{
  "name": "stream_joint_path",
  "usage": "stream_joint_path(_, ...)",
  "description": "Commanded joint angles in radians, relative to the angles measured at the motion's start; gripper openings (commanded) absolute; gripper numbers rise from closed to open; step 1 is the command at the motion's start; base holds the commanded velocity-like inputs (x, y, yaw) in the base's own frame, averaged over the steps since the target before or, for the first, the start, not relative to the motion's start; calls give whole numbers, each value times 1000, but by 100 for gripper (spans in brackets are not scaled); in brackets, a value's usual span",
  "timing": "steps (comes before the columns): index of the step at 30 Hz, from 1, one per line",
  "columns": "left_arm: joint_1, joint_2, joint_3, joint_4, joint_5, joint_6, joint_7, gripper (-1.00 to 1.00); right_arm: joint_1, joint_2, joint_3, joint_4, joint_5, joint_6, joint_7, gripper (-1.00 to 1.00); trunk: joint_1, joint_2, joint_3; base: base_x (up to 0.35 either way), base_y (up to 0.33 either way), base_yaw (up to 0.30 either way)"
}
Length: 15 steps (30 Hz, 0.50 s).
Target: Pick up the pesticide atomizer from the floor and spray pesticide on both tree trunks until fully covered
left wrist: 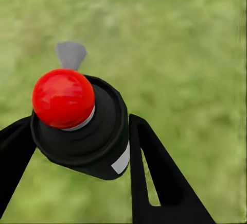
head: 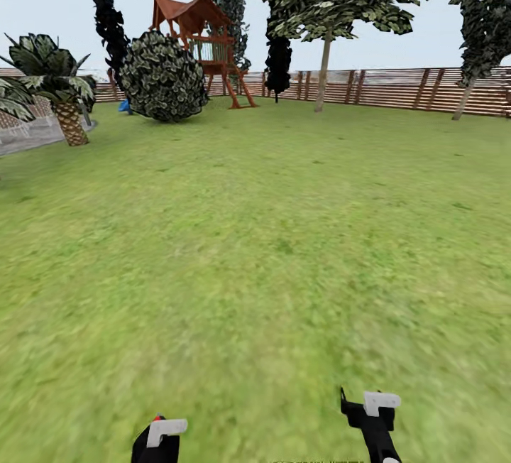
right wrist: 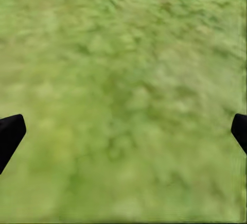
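Pickup done: left gripper (left wrist: 82, 147) clamps the pesticide atomizer (left wrist: 85, 126), red cap up, over grass. Right gripper (right wrist: 123, 131) spread wide, empty. Trees (head: 324, 72) well away by the fence (head: 397, 88); no spray visible, both trunks left.

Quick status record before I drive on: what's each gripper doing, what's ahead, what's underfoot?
left gripper: shut on the atomizer, a black bottle with a red top
right gripper: open, nothing between the fingers, grass below
ahead: tree by the wooden fence; second tree far right
also ahead: round bush, playhouse, palm at left
ground: lawn
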<state>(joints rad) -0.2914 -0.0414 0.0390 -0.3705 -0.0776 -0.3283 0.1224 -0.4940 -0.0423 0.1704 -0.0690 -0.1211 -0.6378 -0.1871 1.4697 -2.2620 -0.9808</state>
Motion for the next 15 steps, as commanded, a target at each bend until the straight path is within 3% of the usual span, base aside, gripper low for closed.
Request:
stream_joint_path(1, 0, 0, 0, 1, 0, 0, -1, -100, 0, 0, 0, 0, 0, 0, 0, 100, 0, 0, 0, 0, -200, -299)
stream_joint_path(10, 0, 0, 1, -4, 1, 5, -3, -100, 0, 0, 0, 0, 0, 0, 0, 100, 0, 0, -4, 1, -23, -298)
stream_joint_path(15, 0, 0, 1, -2, 2, 5, -3, -100, 0, 0, 0, 0, 0, 1, 0, 100, 0, 0, -6, 211, 0, -299)
